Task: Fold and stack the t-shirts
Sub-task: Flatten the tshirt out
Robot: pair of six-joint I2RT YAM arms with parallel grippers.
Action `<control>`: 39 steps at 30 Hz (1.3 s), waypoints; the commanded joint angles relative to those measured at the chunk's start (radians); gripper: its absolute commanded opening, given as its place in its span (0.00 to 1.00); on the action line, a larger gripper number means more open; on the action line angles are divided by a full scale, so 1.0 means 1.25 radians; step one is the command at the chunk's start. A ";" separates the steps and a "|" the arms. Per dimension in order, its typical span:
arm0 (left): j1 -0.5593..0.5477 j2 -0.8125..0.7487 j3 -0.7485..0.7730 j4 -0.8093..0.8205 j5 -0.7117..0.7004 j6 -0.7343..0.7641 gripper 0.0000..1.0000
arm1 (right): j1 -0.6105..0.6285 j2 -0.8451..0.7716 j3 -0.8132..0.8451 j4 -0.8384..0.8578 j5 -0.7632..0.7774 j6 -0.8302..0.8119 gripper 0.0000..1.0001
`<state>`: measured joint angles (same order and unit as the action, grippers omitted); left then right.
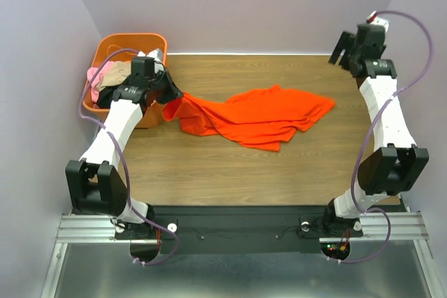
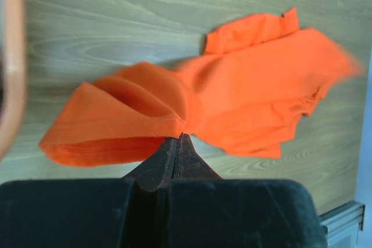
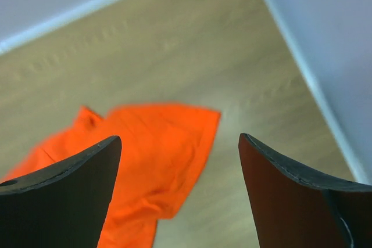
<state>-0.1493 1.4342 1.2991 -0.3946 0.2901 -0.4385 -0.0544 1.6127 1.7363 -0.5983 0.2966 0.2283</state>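
Note:
A bright orange-red t-shirt (image 1: 258,116) lies crumpled across the middle of the wooden table. My left gripper (image 1: 171,99) is shut on its left edge, next to the tub, and lifts that edge a little. In the left wrist view the closed jaws pinch the shirt's hem (image 2: 174,129) and the rest of the shirt (image 2: 261,85) spreads away over the wood. My right gripper (image 1: 342,50) is open and empty, raised at the far right corner. Its wrist view shows the shirt (image 3: 151,155) below, between the spread fingers. Pink and tan shirts (image 1: 105,75) lie in the tub.
A rigid orange plastic tub (image 1: 133,40) stands at the far left corner of the table, its rim also in the left wrist view (image 2: 11,68). Grey walls close in the back and both sides. Bare wood (image 1: 244,172) lies in front of the shirt.

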 commanded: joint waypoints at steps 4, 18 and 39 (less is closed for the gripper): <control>-0.031 0.021 -0.007 0.062 0.015 0.017 0.00 | 0.144 -0.103 -0.274 -0.016 -0.157 0.098 0.87; -0.031 0.048 -0.010 0.047 0.007 0.032 0.00 | 0.315 -0.053 -0.526 -0.070 -0.332 0.128 0.73; -0.031 0.037 -0.032 0.042 -0.004 0.043 0.00 | 0.381 0.055 -0.578 0.022 -0.338 0.104 0.64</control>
<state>-0.1886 1.5108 1.2697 -0.3569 0.2924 -0.4007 0.4126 1.6623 0.9997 -0.6346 -0.1387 0.3664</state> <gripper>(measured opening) 0.025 0.653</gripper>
